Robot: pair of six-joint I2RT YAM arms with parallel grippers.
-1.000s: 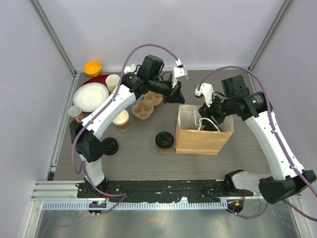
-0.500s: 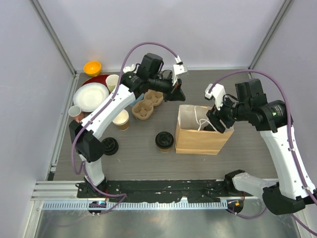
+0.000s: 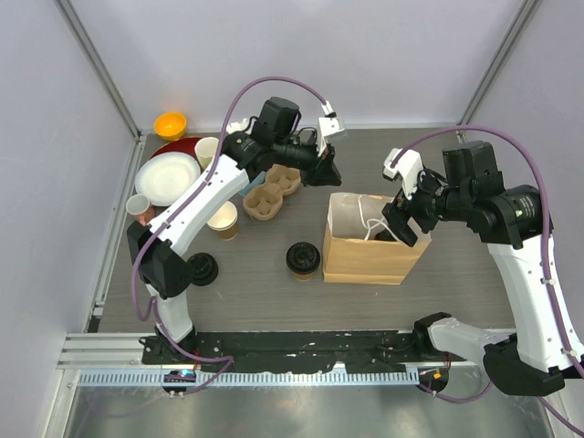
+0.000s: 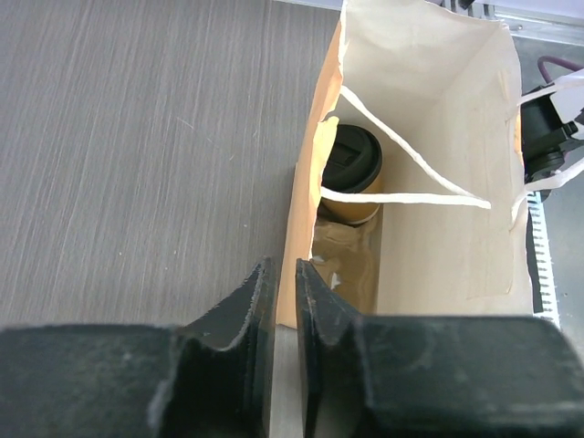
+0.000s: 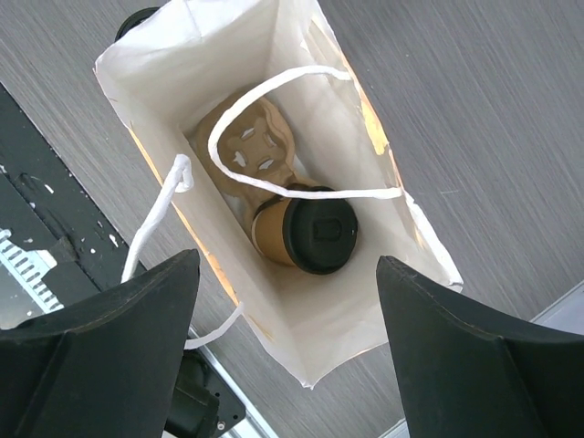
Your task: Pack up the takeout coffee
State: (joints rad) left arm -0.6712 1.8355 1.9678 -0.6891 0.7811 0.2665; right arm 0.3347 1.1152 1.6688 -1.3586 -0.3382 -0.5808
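A brown paper bag [image 3: 365, 255] stands open at mid-table. Inside it, one kraft coffee cup with a black lid [image 5: 310, 233] sits in a cardboard carrier [image 5: 242, 146]; the cup also shows in the left wrist view [image 4: 351, 169]. My left gripper [image 3: 327, 172] is slightly open just off the bag's far-left rim [image 4: 294, 301], with the jaws empty. My right gripper [image 3: 404, 222] hangs open and empty above the bag's right end, its fingers [image 5: 137, 310] wide apart over the cup. A second lidded cup [image 3: 303, 258] stands left of the bag.
An open kraft cup [image 3: 223, 219], a loose black lid [image 3: 203, 268] and an empty cup carrier [image 3: 271, 192] lie to the left. White plates [image 3: 167, 178], a yellow-green mug [image 3: 208, 149] and an orange bowl [image 3: 170, 123] sit at the far left.
My right gripper has lifted up and to the right, out of the bag, leaving the lidded cup inside. The left gripper has stayed in the air just off the bag's rim.
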